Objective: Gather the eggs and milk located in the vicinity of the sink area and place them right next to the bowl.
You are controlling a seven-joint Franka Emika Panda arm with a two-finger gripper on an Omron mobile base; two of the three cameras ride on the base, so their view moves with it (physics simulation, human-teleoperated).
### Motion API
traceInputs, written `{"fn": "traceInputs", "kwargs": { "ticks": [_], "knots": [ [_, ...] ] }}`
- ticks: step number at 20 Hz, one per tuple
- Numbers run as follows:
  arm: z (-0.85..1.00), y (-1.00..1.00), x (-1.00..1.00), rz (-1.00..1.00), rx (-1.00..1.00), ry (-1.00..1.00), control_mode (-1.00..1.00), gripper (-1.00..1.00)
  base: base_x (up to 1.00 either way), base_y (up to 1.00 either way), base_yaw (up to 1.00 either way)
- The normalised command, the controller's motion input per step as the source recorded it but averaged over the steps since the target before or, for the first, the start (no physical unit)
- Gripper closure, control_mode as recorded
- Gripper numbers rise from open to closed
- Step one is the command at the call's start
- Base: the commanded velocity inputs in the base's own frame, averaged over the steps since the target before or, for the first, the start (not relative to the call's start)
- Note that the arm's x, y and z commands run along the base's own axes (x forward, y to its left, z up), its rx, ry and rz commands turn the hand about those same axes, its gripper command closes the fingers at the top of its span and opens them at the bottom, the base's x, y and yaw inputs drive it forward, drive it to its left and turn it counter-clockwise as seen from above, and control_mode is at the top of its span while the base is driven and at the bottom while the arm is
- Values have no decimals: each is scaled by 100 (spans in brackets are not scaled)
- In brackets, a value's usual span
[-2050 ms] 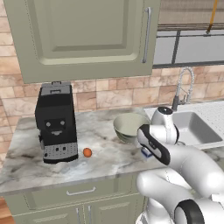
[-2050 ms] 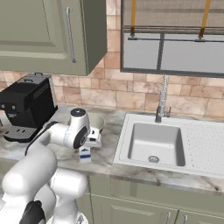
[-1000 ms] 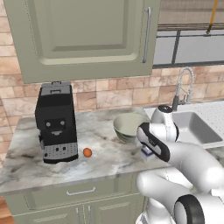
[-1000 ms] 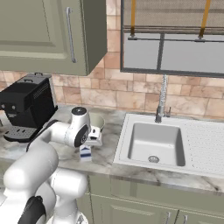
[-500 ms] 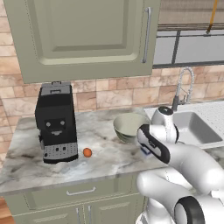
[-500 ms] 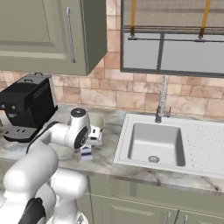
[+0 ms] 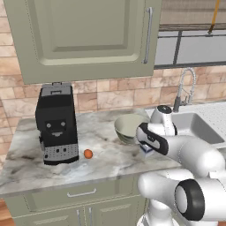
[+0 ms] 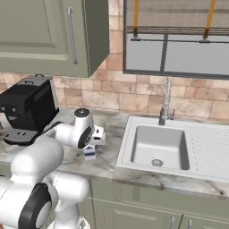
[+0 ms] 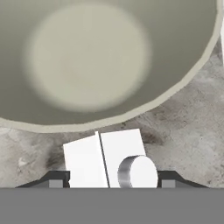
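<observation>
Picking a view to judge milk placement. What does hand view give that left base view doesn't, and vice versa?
Hand view: the milk's gabled top and cap between the gripper's finger tips, close beside the bowl's rim.
Left base view: the egg on the counter by the coffee machine, apart from the bowl, plus the faucet.
Both: bowl, milk, marble counter.

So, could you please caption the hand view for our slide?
Gripper holding the milk carton just above the counter, beside the bowl.
</observation>
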Motion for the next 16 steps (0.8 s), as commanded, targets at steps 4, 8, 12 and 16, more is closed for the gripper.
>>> {"fn": "traceInputs", "kwargs": {
  "ticks": [4, 8, 12, 16],
  "knots": [
    [0, 0, 25, 0, 0, 2, -100, 100, 0, 0, 0],
    [0, 0, 24, 0, 0, 1, -100, 100, 0, 0, 0],
    [0, 0, 15, 0, 0, 0, -100, 100, 0, 0, 0],
    [0, 0, 1, 0, 0, 0, -100, -100, 0, 0, 0]
  ]
}}
